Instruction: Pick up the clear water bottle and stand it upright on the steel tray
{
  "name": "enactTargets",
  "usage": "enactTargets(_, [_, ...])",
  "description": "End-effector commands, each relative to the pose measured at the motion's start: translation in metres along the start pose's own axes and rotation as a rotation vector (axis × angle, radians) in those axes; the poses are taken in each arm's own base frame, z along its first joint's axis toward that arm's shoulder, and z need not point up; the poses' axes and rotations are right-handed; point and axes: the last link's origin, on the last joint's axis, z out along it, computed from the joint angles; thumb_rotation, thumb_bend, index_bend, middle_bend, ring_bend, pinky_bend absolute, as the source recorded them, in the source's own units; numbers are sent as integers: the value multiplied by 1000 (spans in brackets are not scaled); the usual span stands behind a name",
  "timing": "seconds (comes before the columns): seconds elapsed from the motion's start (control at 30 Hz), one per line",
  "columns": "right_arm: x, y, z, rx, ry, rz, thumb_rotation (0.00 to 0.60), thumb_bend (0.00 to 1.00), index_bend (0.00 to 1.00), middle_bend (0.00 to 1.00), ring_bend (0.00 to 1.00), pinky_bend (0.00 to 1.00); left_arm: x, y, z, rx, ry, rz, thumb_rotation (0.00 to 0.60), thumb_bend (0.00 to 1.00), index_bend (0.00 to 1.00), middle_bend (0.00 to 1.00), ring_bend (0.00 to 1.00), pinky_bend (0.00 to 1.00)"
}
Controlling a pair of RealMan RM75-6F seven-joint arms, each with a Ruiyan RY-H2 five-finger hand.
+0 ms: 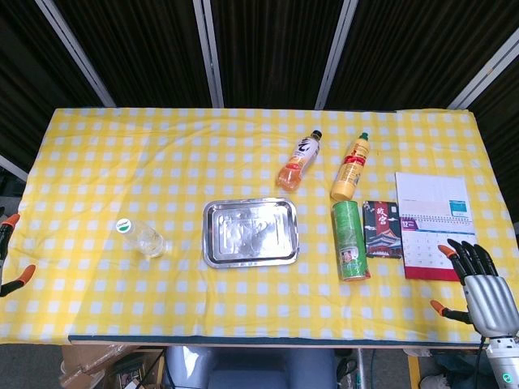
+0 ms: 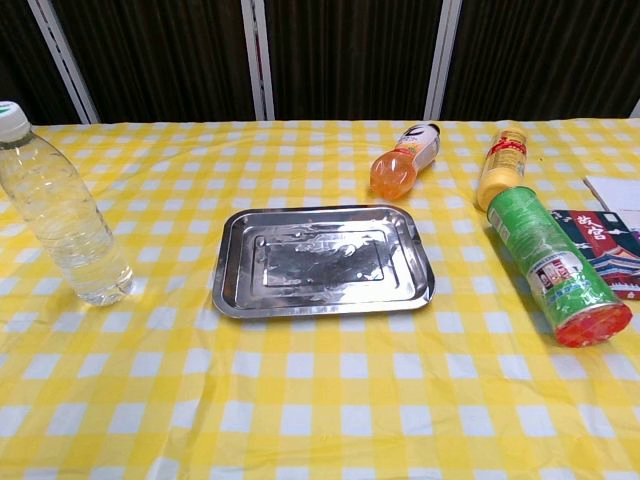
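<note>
Head view shows a table with a yellow checked cloth (image 1: 122, 146). The clear water bottle (image 1: 140, 237) stands on the cloth, left of the steel tray (image 1: 250, 232) and a little apart from it. In the chest view the bottle (image 2: 60, 210) stands straight up with its cap on, and the tray (image 2: 322, 260) has nothing on it.

The right hand (image 1: 480, 279) rests at the right edge of the table with its fingers spread and nothing in it. It is far from the bottle. Only some orange tips of the left hand (image 1: 10, 251) show at the left edge, so I cannot tell if it is wide or closed.

Other things lie to the right of the tray: an orange drink bottle (image 1: 298, 161), a yellow bottle (image 1: 350, 168), a green can (image 1: 350, 240), a small dark pack (image 1: 382, 229) and a calendar (image 1: 432, 225).

I think the job has not started yet. The first step is to reach for the bottle. The left hand is nearer, so it looks like the better one to use. It needs to go around the bottle's middle, hold it softly, lift it, and set it down flat on the tray.
</note>
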Motion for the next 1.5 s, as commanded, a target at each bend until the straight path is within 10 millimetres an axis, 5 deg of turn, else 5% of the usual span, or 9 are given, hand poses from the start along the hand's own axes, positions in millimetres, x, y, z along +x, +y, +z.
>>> enactTargets(0.03, [0,1,-1,-5,3,-10,600,158,143,97,27,45,3,0,-2,-2,17,29,600,268,105,0,0,0])
enactTargets(0.9, [4,0,-6,-7,-4,1,600,158,143,97,27,45,-3,6,2,-30,-63,-113,600,262,103,0,0,0])
enactTargets(1.13, [4,0,-5,-7,-20,20,600,158,142,97,27,45,-27,39,25,-104,-299,-679,600,261,110,11,0,0])
enactTargets(1.33, [4,0,-4,-4,-29,26,600,158,142,97,27,45,-50,52,54,-90,-448,-792,600,261,104,6,0,0])
enactTargets(1.5, [4,1,-4,-12,-36,32,600,158,143,97,27,45,-66,72,59,-119,-497,-848,600,261,105,7,0,0])
